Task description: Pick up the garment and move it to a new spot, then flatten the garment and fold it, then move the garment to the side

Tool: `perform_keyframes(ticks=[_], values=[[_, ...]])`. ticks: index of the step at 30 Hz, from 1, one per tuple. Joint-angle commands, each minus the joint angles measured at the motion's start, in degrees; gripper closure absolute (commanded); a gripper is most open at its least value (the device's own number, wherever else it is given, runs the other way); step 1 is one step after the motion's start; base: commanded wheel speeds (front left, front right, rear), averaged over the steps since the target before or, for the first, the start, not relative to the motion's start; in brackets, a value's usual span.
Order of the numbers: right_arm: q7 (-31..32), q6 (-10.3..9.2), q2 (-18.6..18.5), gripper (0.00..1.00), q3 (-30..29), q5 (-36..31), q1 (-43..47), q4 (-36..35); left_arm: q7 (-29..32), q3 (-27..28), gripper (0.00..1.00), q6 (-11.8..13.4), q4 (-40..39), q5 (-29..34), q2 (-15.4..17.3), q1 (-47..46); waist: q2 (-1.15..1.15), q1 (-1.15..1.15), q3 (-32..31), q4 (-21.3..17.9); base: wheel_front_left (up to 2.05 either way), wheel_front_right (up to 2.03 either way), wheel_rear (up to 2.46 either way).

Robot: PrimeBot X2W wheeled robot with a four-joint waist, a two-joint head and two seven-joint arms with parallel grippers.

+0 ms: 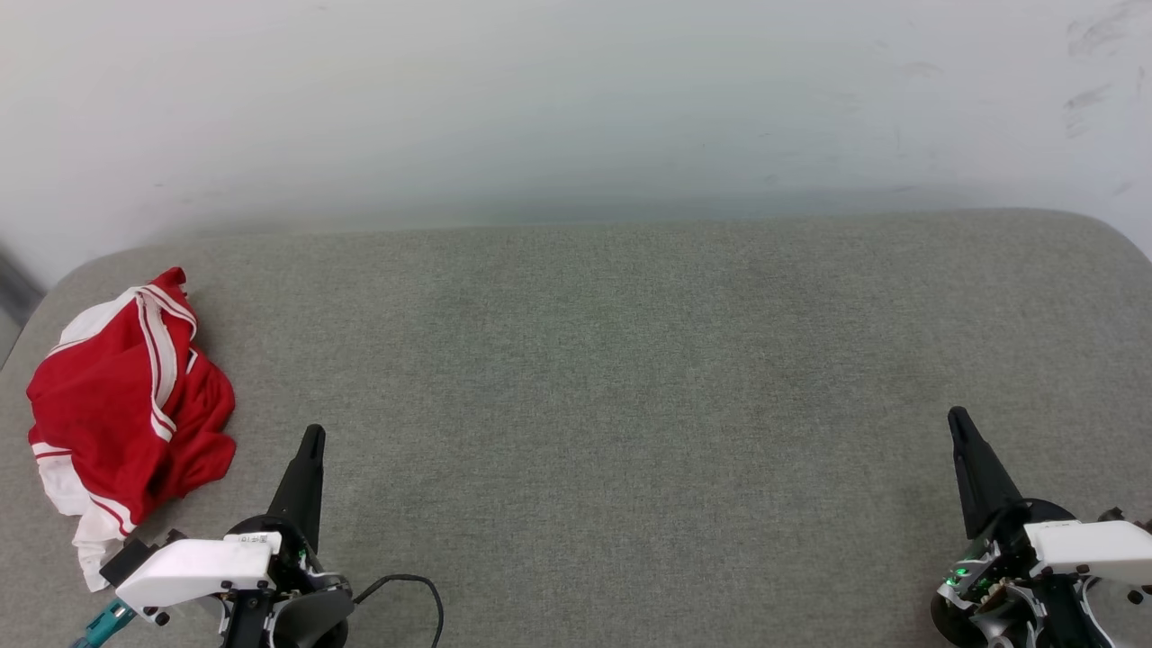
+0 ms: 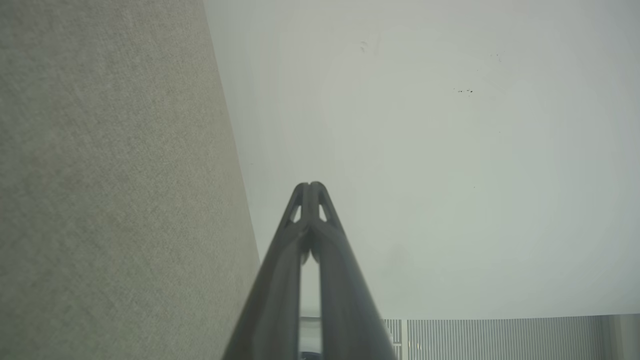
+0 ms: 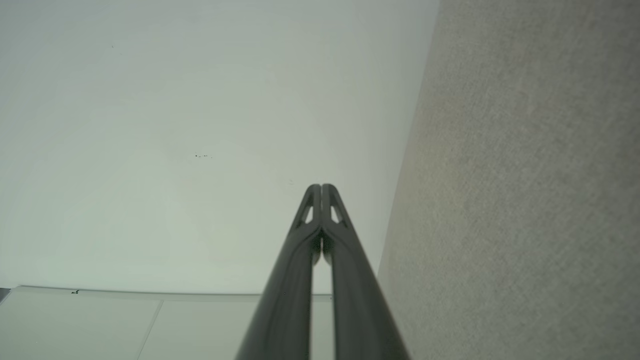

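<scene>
The garment [image 1: 126,405], red with white sleeves and red-white striped trim, lies crumpled in a heap at the left end of the grey cushioned surface [image 1: 594,378]. My left gripper [image 1: 311,434] is shut and empty at the lower left, just right of the heap and not touching it. At the lower right my right gripper [image 1: 958,417] is also shut and empty, far from the garment. In the left wrist view my left gripper [image 2: 310,185] has its tips pressed together, pointing at the pale wall. The right wrist view shows my right gripper [image 3: 321,187] closed the same way.
A pale wall [image 1: 576,99] rises behind the cushioned surface. The surface's rounded corners [image 1: 1107,229] show at the far left and far right. A black cable [image 1: 418,589] loops beside my left wrist. Wide bare fabric lies between the two grippers.
</scene>
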Motion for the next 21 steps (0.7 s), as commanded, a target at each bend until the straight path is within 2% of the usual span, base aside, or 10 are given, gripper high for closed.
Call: perform_keyframes(ticks=[1,21], values=[[0.04,-0.02,0.23,1.0,0.01,-0.27,-0.66,0.05,0.13,0.22,1.0,-0.17,0.03,0.13,-0.08,-0.42,0.0,0.0,0.0,0.0,0.0,0.0,0.0],[0.03,-0.02,0.23,1.0,0.03,-0.26,-0.66,0.05,0.12,0.19,1.0,-0.17,0.03,0.12,-0.08,-0.42,0.0,0.0,0.0,0.0,0.0,0.0,0.0]])
